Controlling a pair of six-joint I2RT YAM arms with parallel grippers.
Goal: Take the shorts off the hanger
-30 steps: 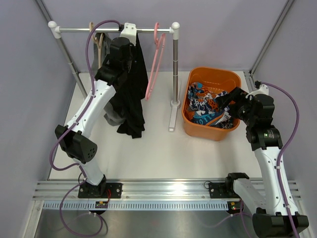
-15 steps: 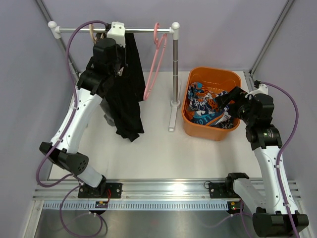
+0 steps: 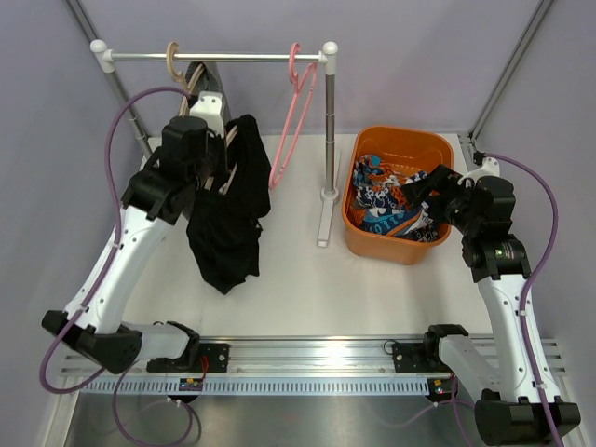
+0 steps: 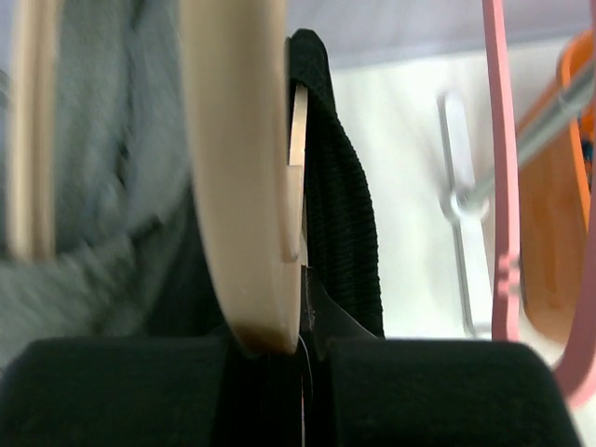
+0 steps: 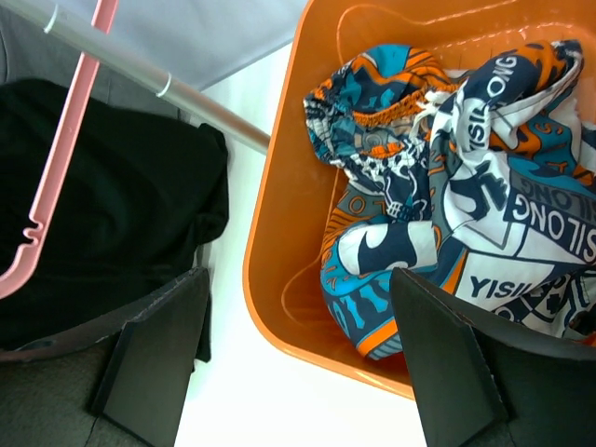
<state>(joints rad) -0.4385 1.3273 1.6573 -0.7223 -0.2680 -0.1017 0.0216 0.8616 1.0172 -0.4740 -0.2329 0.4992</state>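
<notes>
At the left end of the rack, below the rail (image 3: 214, 57) and apart from it, the left claw (image 3: 209, 110) is clamped on a wooden hanger (image 4: 237, 168). The black shorts (image 3: 223, 223) are draped over that hanger and hang down in a bunched fold above the counter (image 3: 298, 289). The left wrist view shows the pale wood rising from between the dark fingers (image 4: 112, 391), with the ribbed black waistband pressed against its right side.

Behind them the grey shorts (image 3: 197, 79) hang from a second wooden hanger (image 3: 173, 58), whose hook sits on the rail. A pink hanger (image 3: 289, 130) hangs bare near the rail's right post.

On the right of the counter stands an orange basket (image 3: 402, 133). The printed shorts (image 3: 386, 200), in blue, orange, white and black, lie crumpled inside it. The right claw (image 3: 430, 186) hovers at the basket's near right rim with its jaws spread wide and nothing between them.
</notes>
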